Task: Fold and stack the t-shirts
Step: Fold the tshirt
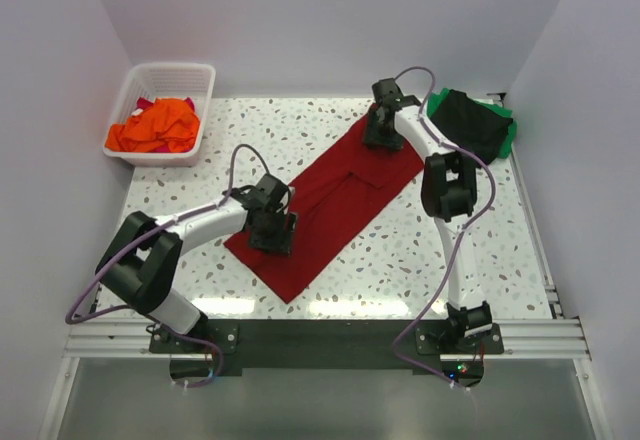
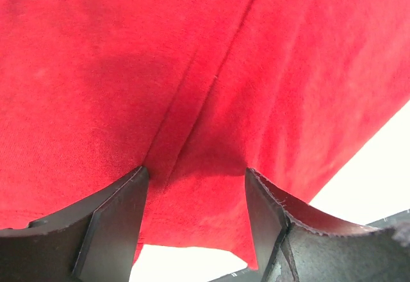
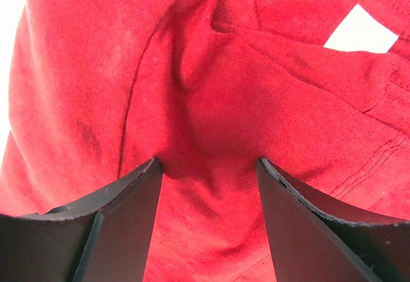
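The dark red t-shirt [image 1: 330, 200] lies folded into a long strip, slanting across the table from near left to far right. My left gripper [image 1: 270, 230] is open and presses down on its near end; the cloth [image 2: 211, 90] fills the left wrist view between the spread fingers [image 2: 122, 211]. My right gripper [image 1: 383, 128] is open and presses on the far end; the cloth [image 3: 211, 102] bunches between its fingers [image 3: 134, 199]. Folded black [image 1: 470, 120] and green [image 1: 508, 130] shirts lie stacked at the far right. Orange [image 1: 160, 128] and red [image 1: 145, 105] shirts fill the basket.
A white slatted basket [image 1: 195, 130] stands at the far left corner. White walls close in the table on the left, back and right. The speckled tabletop [image 1: 420, 260] shows at the near right.
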### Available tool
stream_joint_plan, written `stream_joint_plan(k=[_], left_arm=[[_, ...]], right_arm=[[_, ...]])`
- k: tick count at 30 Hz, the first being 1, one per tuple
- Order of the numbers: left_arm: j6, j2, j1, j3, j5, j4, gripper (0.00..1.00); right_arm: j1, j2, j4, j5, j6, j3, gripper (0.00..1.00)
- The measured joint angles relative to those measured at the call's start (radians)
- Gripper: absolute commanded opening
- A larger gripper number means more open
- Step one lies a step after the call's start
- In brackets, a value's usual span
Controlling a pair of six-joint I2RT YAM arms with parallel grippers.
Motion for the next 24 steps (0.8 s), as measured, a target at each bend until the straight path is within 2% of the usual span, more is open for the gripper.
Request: stream_joint_plan(k=[11,18,24], left_arm=[[-0.059,0.001,-0.18,0.0,0.051,-0.029,0.67],[-0.066,0.02,-0.336,0.019,0.068,-0.041,0.67],[-0.065,0.061,-0.416,0.061,0.073,-0.059,0.67]], right_arm=[[0.005,0.071,-0.028,-0.068,-0.046,0.13,0.66],[0.035,0.087,-0.021,-0.086,-0.099,0.154,0.67],[0.073,0.099,-0.002,-0.098,-0.14,0.169,0.69]])
